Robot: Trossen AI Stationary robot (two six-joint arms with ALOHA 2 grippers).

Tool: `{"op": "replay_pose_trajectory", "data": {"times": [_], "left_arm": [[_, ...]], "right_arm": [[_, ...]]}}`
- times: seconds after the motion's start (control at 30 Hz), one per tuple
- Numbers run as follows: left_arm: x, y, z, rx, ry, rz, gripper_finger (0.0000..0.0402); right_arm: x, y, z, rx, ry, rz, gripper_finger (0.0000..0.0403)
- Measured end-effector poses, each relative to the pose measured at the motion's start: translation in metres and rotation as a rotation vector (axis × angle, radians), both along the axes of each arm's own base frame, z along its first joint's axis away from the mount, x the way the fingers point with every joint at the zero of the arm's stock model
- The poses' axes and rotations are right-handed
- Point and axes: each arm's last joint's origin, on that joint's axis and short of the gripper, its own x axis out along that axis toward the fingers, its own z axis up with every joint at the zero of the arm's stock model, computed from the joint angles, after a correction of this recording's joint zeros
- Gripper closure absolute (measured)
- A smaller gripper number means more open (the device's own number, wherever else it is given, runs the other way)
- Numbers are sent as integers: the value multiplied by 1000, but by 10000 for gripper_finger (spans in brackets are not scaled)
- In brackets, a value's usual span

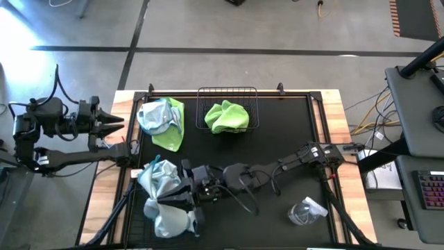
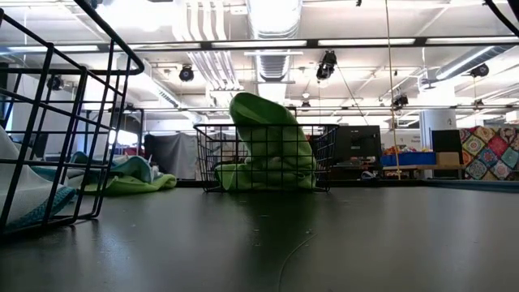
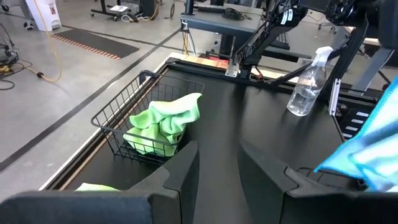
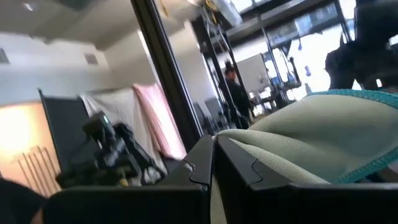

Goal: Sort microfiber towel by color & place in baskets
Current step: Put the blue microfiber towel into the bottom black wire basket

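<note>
Two black wire baskets stand on the black table. The far basket (image 1: 227,111) (image 3: 134,118) (image 2: 263,158) holds a lime green towel (image 1: 226,117) (image 3: 163,121). The near-left basket (image 1: 139,208) (image 2: 57,138) holds pale blue towels (image 1: 166,221). A mixed pile of a pale blue towel (image 1: 154,118) and a green one (image 1: 171,132) lies at the far left. My right gripper (image 1: 186,194) (image 4: 212,144) reaches across to the near-left basket and is shut on a pale blue towel (image 4: 311,137). My left gripper (image 1: 119,123) (image 3: 217,152) waits open at the table's left edge, beside the pile. My right gripper pinches the pale blue towel between its two fingers; a strip of pale cloth (image 4: 214,202) shows between them. The fingers come from the table's right. The rest of the towel, with its teal hem (image 4: 367,165), bulges just beyond the fingertips. Which part of it is held stays hidden.
A clear spray bottle (image 1: 306,212) (image 3: 308,84) stands near the table's near right corner. The right arm (image 1: 277,167) lies low across the table's middle. Raised black rails and wooden borders (image 1: 333,111) edge the table. Bare black surface (image 1: 284,125) lies right of the far basket.
</note>
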Motion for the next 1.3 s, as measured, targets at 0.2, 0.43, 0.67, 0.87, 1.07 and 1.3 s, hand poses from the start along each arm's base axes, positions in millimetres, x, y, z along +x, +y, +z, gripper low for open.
{"op": "replay_pose_trajectory", "data": {"times": [0.2, 0.43, 0.67, 0.87, 1.07, 1.3], "left_arm": [[0, 0, 0, 3, 1, -1, 306], [0, 0, 0, 21, 7, -7, 306], [0, 0, -1, 21, 14, -8, 306], [0, 0, -1, 22, 14, -8, 306], [0, 0, -1, 22, 14, -8, 306], [0, 0, -1, 21, 14, -8, 306]], "right_arm": [[4, 3, -20, -14, 202, 18, 394], [5, 4, -37, 9, 388, 27, 394], [4, 3, -46, 22, 489, 24, 394], [5, -1, -53, 55, 568, 11, 389], [5, -2, -53, 59, 573, 3, 360], [4, -2, -56, 56, 605, 8, 309]]}}
